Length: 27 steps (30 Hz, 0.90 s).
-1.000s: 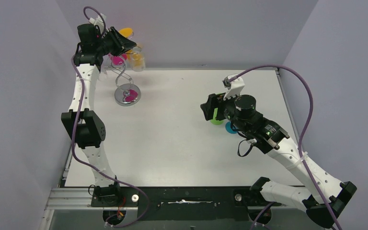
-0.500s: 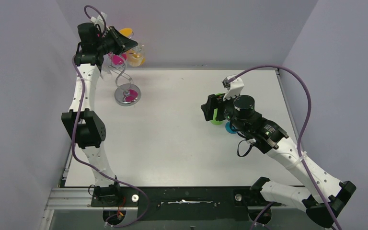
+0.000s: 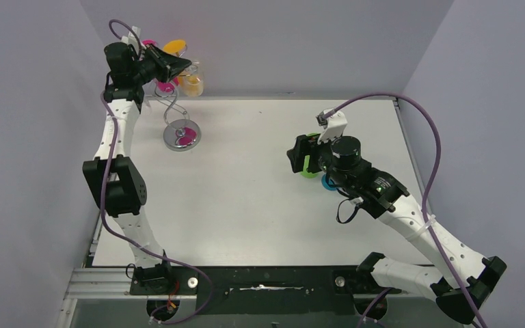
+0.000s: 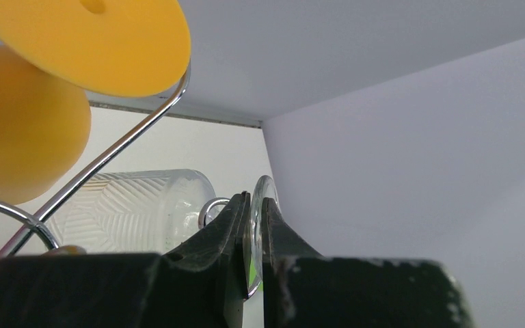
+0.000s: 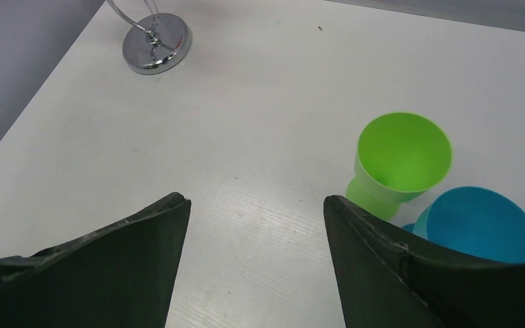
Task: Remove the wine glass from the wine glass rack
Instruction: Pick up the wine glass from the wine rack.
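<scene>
My left tool (image 4: 256, 205) pinches the foot of the clear wine glass (image 4: 137, 208), up among the wire arms of the rack (image 3: 172, 109) at the far left. My right tool (image 5: 256, 201) hangs spread above the desk (image 5: 246, 102)

The white table (image 3: 260, 198) bears the wine glass rack (image 3: 174, 137) far left, a green cup (image 5: 402, 158) beside a blue cup (image 5: 484, 227).

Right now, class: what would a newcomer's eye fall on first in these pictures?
The left gripper, high in the far-left corner, is shut on the round foot of a clear ribbed wine glass at the thin silver wire rack, beside an orange glass. On the right, the open right gripper hangs by a green plastic cup and a blue cup.
</scene>
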Available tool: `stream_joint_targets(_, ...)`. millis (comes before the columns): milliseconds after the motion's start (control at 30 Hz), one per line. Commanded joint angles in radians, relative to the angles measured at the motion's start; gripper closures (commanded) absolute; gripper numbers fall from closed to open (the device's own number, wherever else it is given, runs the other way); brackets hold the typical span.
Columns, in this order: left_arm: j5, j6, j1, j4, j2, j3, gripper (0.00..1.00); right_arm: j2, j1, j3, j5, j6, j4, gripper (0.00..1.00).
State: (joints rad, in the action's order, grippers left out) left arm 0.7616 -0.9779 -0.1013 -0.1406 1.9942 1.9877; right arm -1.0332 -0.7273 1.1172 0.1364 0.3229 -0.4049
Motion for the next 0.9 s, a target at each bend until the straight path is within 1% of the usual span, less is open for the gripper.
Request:
stream_joint_targets(0,0.032,-0.18,-0.033,0.254,-0.105,-0.093,1.0,0.016,-0.004,-0.019,0.017,0.035,0.04,0.27)
stream_joint_targets(233,0.026,-0.216,-0.04,0.28,-0.121,-0.124,1.0,0.016,-0.005,-0.03,0.026,0.065,0.039,0.27)
stream_joint_targets(367,0.026,-0.207,-0.041,0.271,-0.137,-0.126,1.0,0.018,-0.005,-0.034,0.026,0.077,0.039,0.27)
stream_joint_targets(633,-0.088,-0.114,-0.038,0.128,-0.172,-0.061,1.0,0.013,-0.005,-0.036,0.033,0.083,0.034,0.27)
stream_joint_targets(867,-0.076,-0.065,-0.034,0.033,-0.109,0.065,1.0,-0.016,-0.004,-0.017,0.037,0.082,0.033,0.27)
